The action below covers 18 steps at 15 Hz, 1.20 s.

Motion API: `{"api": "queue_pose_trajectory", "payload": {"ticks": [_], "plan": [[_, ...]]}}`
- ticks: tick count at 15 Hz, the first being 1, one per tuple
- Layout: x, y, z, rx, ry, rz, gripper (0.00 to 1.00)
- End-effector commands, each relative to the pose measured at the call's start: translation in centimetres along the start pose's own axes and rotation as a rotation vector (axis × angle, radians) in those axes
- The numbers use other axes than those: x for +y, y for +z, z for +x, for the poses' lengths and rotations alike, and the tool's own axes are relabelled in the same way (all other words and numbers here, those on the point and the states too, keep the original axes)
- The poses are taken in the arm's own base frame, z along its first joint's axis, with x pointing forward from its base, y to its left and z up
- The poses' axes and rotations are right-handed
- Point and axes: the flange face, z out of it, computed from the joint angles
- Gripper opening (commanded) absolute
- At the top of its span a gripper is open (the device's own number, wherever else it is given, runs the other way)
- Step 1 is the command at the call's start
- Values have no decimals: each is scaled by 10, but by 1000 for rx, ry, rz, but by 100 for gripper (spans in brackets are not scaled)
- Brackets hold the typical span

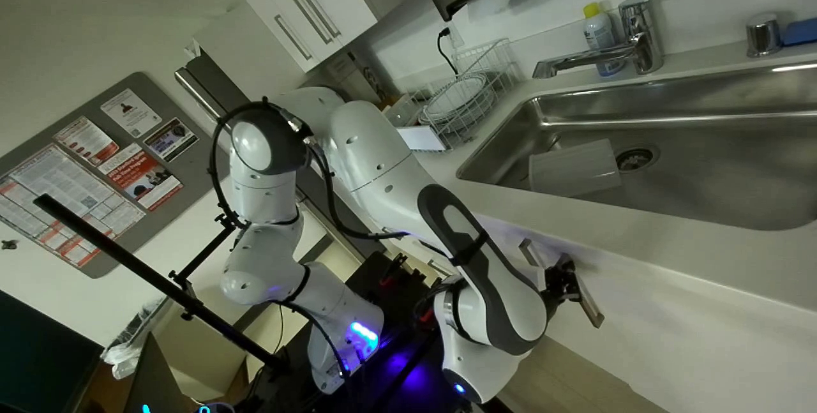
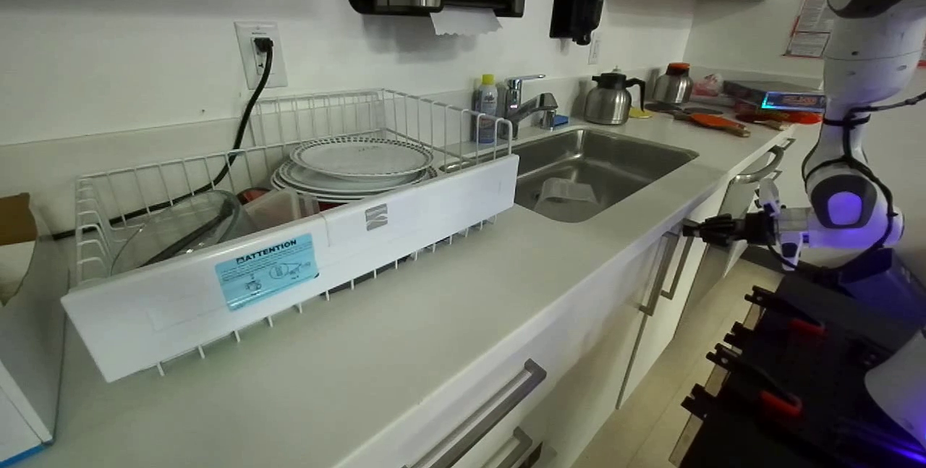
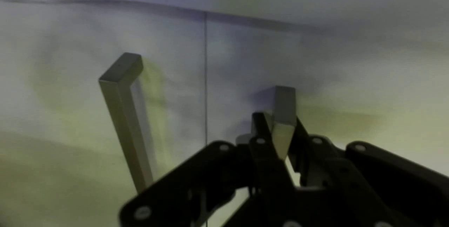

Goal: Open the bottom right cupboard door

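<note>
while the claw [image 3: 278, 124] gripped the right cupboard door [image 3: 350, 90] by its handle [image 3: 284, 114], a dead-straight pull might have broken that hold.

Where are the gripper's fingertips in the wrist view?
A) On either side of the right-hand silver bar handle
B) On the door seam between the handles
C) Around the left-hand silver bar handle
A: in the wrist view the gripper has one finger on each side of the right-hand silver bar handle, while the left-hand silver bar handle, across the door seam, shows no fingertip on it.
</note>
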Motion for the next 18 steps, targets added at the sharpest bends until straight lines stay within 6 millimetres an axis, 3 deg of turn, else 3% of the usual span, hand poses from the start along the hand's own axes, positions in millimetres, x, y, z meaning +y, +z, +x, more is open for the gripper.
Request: {"api": "queue_pose_trajectory", "payload": {"ticks": [1, 9, 18], "plan": [[-8, -30, -12, -17, -47, 17, 4], [-36, -90, -3, 18, -62, -80, 4], [-106, -146, 12, 81, -90, -326, 4]]}}
